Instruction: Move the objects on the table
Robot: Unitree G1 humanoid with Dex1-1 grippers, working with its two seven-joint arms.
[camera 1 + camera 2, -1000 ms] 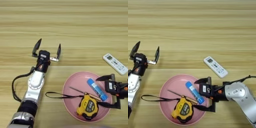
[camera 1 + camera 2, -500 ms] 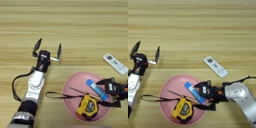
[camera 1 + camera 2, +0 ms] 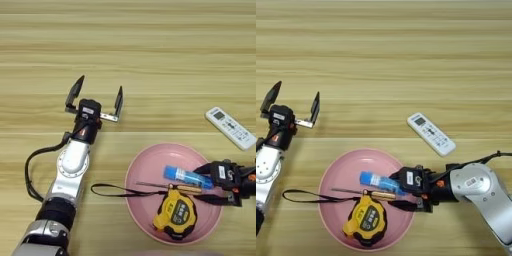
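The right end effector [image 3: 398, 192] reaches into the round pink plastic bowl [image 3: 341, 165] from the right. Its two black fingers sit around the end of the small blue tube [image 3: 378, 181], one above and one below, and it looks like they are pinching it, or very close to that.

To do this well, the grip should be firm on the tube before any lift, and the lift should go straight up. The thin orange-handled screwdriver [image 3: 363, 192] lies just beside the tube, so a sideways pull may drag it.

The yellow-and-black tape measure [image 3: 366, 220] sits in the bowl too (its black cord trails out to the left).

The white remote [image 3: 431, 134] lies on the light wooden counter [image 3: 386, 55], apart from the bowl.

The left end effector [image 3: 96, 97] hovers above the counter with fingers spread wide, holding nothing.
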